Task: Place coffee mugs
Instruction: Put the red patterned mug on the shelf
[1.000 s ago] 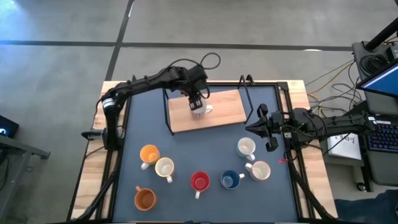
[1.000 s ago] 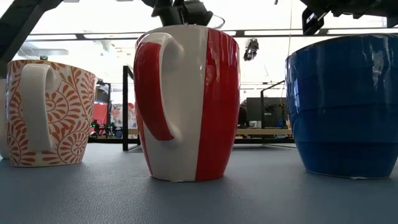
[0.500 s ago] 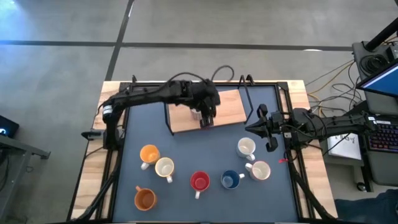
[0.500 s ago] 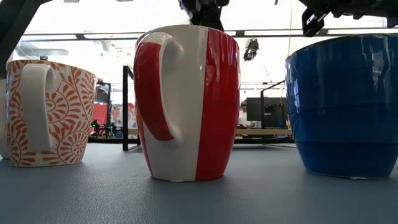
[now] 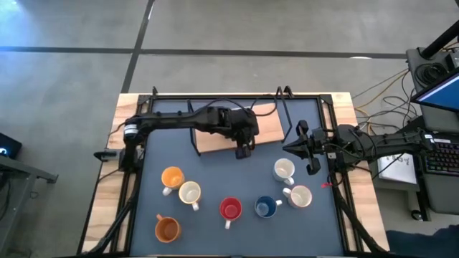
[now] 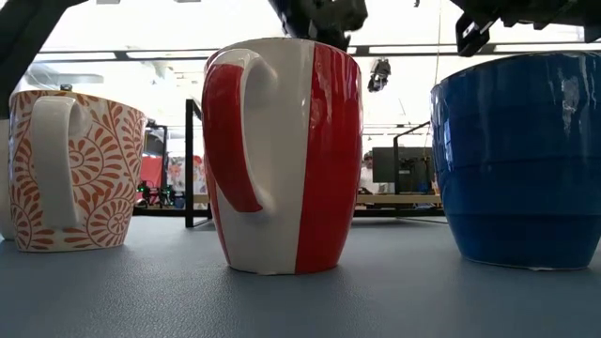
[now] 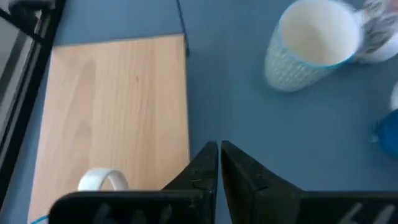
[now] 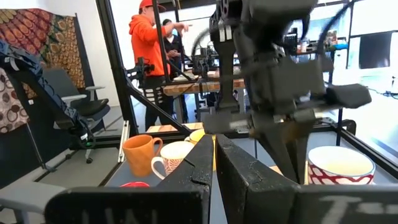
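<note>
Right now you are between mugs. Your left gripper (image 5: 244,149) hangs over the 6 o'clock edge of the wooden board (image 5: 269,122), its jaws pressed together with nothing between them. The right gripper (image 5: 300,147) waits at the 3 o'clock side of the blue mat (image 5: 215,172), also closed and empty.

One white mug (image 7: 102,180) looks to be on the board already. Only its handle and a bit of its rim show in the left wrist view, and the arm hides it from above.

Seven more stand on the mat in an arc from 7 o'clock round to 4 o'clock:
- the plain orange mug (image 5: 166,228)
- the patterned orange mug (image 5: 172,177)
- a cream mug (image 5: 189,193)
- the red mug (image 5: 230,208)
- the blue mug (image 5: 266,207)
- a red-patterned white mug (image 5: 299,196)
- a white mug with a bluish pattern (image 5: 285,170)

All seven are upright, so the long axis is vertical and the mouth faces up. The red mug's handle points to about 6 o'clock, the blue one's to about 3 and the cream one's to about 5.

The bluish-patterned mug lies nearest your left gripper, at about its 4 o'clock, so it seems the likely next pick. You cannot tell its handle direction for certain. For that pick, spread the jaws first, then come down over the rim with one finger inside the mouth and one outside. Stay off the handle, and keep clear of the right gripper just beside it.
</note>
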